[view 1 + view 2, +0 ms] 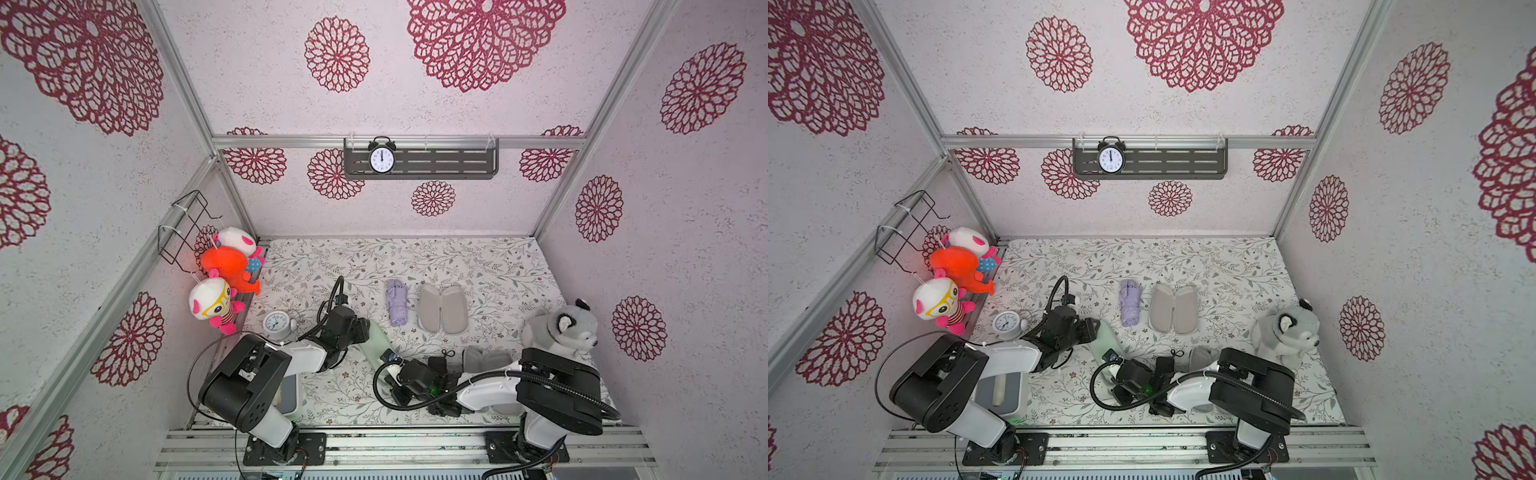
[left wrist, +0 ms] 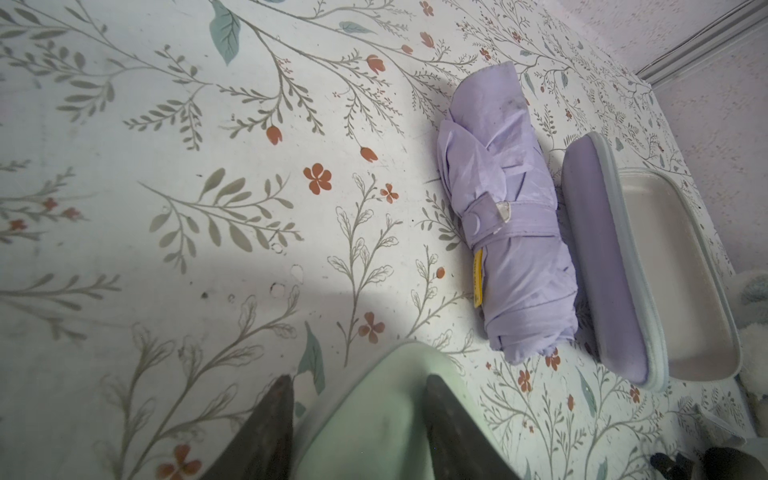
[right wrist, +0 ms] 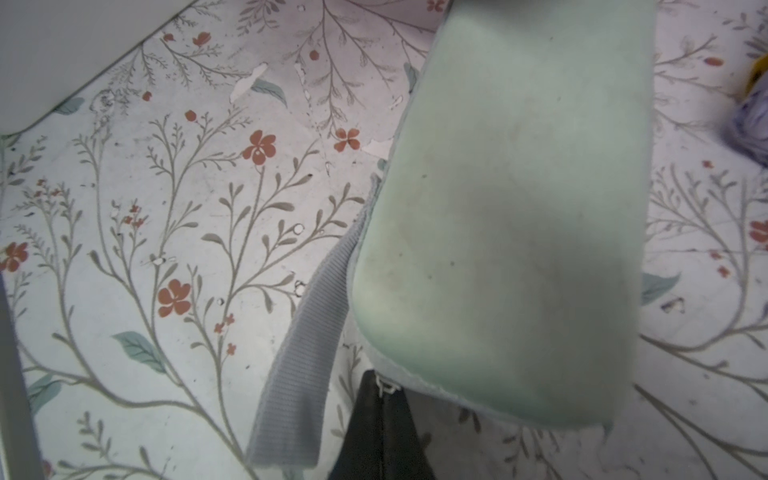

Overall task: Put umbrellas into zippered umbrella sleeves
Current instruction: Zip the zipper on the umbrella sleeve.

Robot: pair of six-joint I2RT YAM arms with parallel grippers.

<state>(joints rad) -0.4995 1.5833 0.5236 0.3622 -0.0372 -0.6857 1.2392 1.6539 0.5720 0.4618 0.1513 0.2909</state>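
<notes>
A closed mint green sleeve (image 1: 376, 343) (image 2: 374, 415) (image 3: 498, 228) lies slanted between my two arms. My left gripper (image 2: 359, 380) straddles its far end with a finger pressed on each side. My right gripper (image 3: 378, 382) is at the near end, shut on the small white zipper pull, and a grey ribbed strap (image 3: 299, 365) trails beside it. The lilac umbrella (image 1: 397, 302) (image 2: 507, 216) lies folded beside the open lilac sleeve (image 1: 442, 308) (image 2: 602, 266). A black umbrella (image 1: 440, 363) with a loop and an open grey-lined sleeve (image 1: 484, 358) lie half hidden by my right arm.
A grey tray (image 1: 1017, 399) stands at the front left, under my left arm. A white alarm clock (image 1: 276, 325) sits at the left and a husky plush (image 1: 561, 328) at the right. Plush toys (image 1: 224, 266) hang on the left wall.
</notes>
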